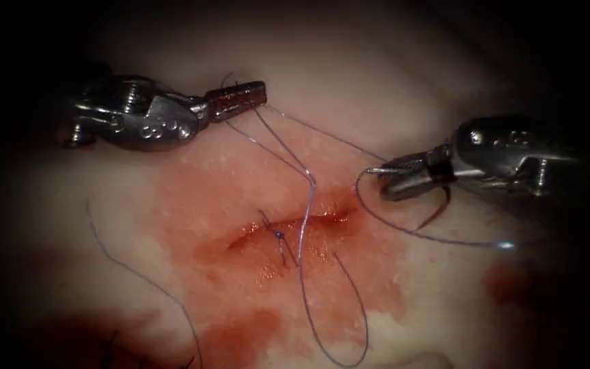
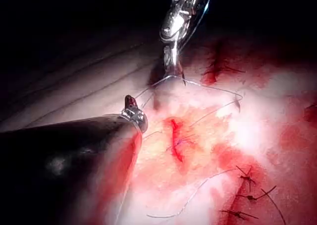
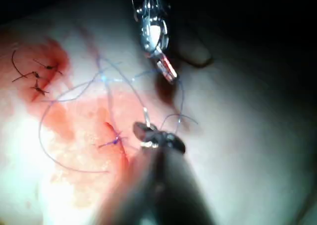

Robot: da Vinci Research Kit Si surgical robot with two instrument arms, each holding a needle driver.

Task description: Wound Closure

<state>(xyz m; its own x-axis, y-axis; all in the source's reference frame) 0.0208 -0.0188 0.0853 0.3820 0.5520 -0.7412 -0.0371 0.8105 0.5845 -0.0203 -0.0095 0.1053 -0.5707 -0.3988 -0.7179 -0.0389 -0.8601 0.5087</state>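
The needle (image 1: 437, 212) hangs clear of the tissue (image 1: 390, 82), right of the cut (image 1: 288, 224), its upper end apparently gripped by the clenched right tool (image 1: 385, 179). Thread (image 1: 305, 184) rises from a loose loop below the cut to the left tool (image 1: 254, 96), clamped on it at far left. Red fluid (image 1: 240, 335) stains the near tissue.

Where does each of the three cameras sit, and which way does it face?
Endoscope view: above and in front of the cut, facing down; both grippers, left and right.
Left wrist view: on the left arm, facing along its shaft to its gripper; the right gripper beyond.
Right wrist view: on the right arm, facing its gripper; the left gripper beyond.
Shared: cut, thread, knotted stitch.
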